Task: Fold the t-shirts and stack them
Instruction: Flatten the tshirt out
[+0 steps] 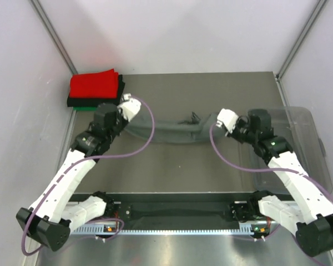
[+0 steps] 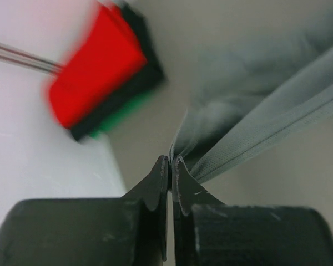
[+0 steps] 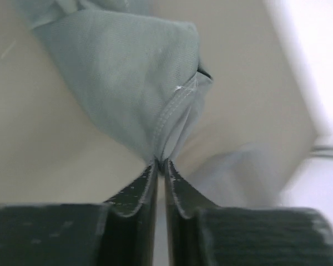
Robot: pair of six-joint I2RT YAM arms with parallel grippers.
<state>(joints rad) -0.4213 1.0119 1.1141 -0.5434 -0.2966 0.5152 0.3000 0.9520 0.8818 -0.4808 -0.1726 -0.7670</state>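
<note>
Mid-table: left gripper (image 2: 170, 159) and right gripper (image 3: 160, 162) each clamped on opposite end of dark grey t-shirt (image 1: 166, 133), cloth stretched into band between them. Fold judged unfinished, stacking still to do. Right edge: clear bin (image 1: 308, 119), no shirt visible inside. Far left corner: red shirt (image 1: 94, 84) atop black shirt (image 1: 83, 102) and green shirt (image 1: 83, 108), all folded.

The dark grey t-shirt (image 1: 166, 132) is drawn out into a long, rumpled band from the left gripper (image 2: 170, 162) to the right gripper (image 3: 161, 164), an end pinched in each, stitched hem gathered at the tips; beyond the left gripper, off to its left, a neat folded stack: red t-shirt (image 1: 94, 84) uppermost, black t-shirt (image 1: 95, 101) beneath, green t-shirt (image 1: 80, 108) lowest.
</note>
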